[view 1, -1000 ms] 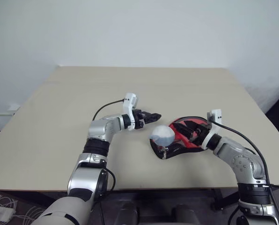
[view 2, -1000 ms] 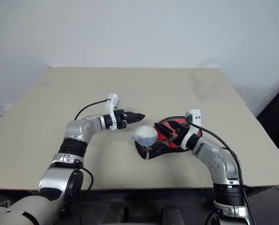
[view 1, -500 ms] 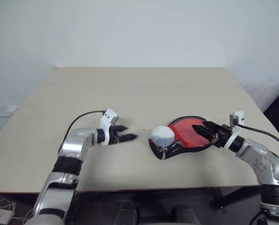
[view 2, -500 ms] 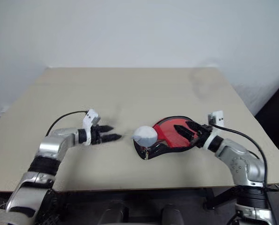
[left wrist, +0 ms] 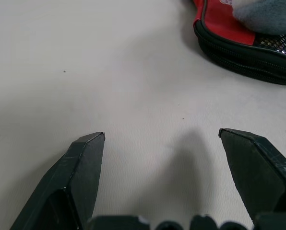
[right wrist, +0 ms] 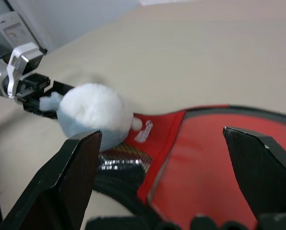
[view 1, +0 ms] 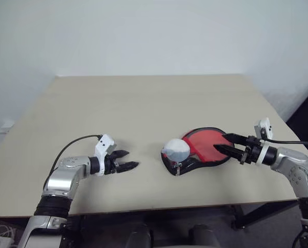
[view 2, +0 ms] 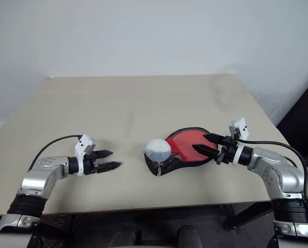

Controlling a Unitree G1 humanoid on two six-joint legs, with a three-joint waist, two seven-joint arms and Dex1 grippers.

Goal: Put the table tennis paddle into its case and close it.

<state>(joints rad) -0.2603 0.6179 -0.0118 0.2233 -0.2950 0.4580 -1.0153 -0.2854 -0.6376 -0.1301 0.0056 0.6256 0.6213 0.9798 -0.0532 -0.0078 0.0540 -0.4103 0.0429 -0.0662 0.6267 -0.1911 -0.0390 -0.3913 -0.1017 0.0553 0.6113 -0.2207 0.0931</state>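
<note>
Right gripper (view 1: 230, 143) hangs wide open and empty, fingertips just over the case's (view 1: 203, 150) right edge; case lies at its 9 o'clock, right arm plainly the nearer. Left gripper (view 1: 125, 160) also wide open, holding nothing, low over the table (view 1: 143, 103), pointing toward the case at its 3 o'clock with bare tabletop between. Case sits right of table centre, long axis running roughly 3 to 9 o'clock, round red end toward the right gripper, narrow zip end toward the left. A pale fuzzy ball (view 1: 176, 150) sits on the narrow end. Paddle not separately made out; presumably inside the case. Whether the zip is fully run cannot be told.
</note>
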